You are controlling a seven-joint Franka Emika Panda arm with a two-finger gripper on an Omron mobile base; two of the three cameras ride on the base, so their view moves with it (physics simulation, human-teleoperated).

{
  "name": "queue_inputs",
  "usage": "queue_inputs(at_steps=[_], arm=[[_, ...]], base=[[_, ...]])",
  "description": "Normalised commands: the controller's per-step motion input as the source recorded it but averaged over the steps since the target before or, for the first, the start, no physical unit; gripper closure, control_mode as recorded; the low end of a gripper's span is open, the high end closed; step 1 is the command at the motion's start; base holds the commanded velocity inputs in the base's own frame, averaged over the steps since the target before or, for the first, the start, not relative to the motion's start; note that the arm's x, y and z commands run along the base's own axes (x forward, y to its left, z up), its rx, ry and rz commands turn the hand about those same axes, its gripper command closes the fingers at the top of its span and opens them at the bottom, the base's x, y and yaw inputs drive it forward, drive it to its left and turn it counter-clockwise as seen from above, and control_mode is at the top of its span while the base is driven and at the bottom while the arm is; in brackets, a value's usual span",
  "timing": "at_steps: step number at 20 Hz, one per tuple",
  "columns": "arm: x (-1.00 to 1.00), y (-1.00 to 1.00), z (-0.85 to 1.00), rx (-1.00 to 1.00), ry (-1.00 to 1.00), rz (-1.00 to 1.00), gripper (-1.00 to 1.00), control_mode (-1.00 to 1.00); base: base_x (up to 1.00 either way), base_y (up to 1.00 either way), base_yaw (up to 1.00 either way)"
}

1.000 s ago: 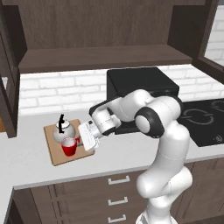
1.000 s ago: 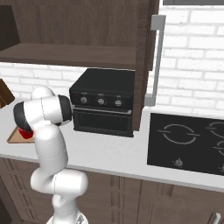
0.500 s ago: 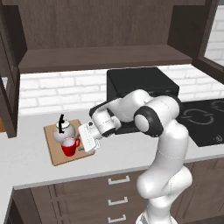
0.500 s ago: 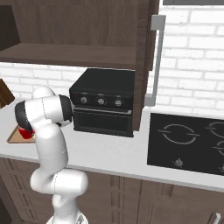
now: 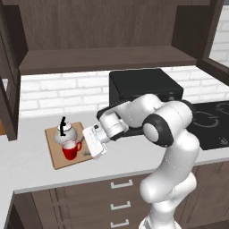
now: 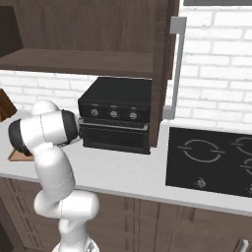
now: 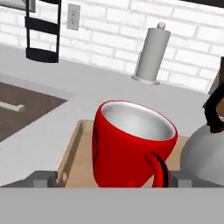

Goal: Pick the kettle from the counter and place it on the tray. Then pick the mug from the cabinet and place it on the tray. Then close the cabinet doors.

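Observation:
The red mug point(image 7: 131, 146) stands upright on the wooden tray point(image 5: 60, 159), its handle toward my hand. Right behind it on the tray sits the round silver kettle point(image 5: 62, 133) with its black handle. My gripper point(image 5: 91, 145) hovers just right of the mug and is open. In the hand view its fingertips point(image 7: 43, 178) sit wide apart on either side, with the mug a little ahead of them. The cabinet point(image 5: 103, 60) above the counter point(image 5: 27, 172) is open. One door point(image 5: 9, 89) swings out at the left and another door point(image 6: 162, 74) with a silver bar handle at the right.
A black countertop oven point(image 5: 143, 85) stands behind my arm, and a black cooktop point(image 6: 211, 157) lies to its right. A paper-towel holder point(image 7: 151, 54) stands by the brick wall, with a black rack beyond the tray. Drawers run under the counter.
My hand has drawn back a little to the right, away from the mug. The mug and kettle stay put on the tray.

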Motion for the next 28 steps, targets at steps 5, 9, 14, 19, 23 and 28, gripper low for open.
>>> queue_inputs(at_steps=[5, 9, 14, 19, 23, 28], arm=[[-0.5, -0.41, 0.67, 0.0, -0.12, -0.01, -1.0, -1.0], [-0.32, -0.47, 0.84, 0.0, -0.05, -0.09, -1.0, -1.0], [-0.07, -0.42, 0.98, 0.0, 0.0, -0.14, -1.0, -1.0], [-0.07, -0.39, 0.94, 0.0, 0.0, -0.12, -1.0, -1.0], [-0.27, -0.4, 0.77, 0.0, 0.0, -0.14, -1.0, -1.0], [-0.4, -0.49, 0.44, 0.01, 0.0, -0.24, -1.0, -1.0]], base=[[0.0, 0.0, 0.0], [0.0, 0.0, 0.0], [0.0, 0.0, 0.0], [0.0, 0.0, 0.0], [0.0, 0.0, 0.0], [0.0, 0.0, 0.0]])
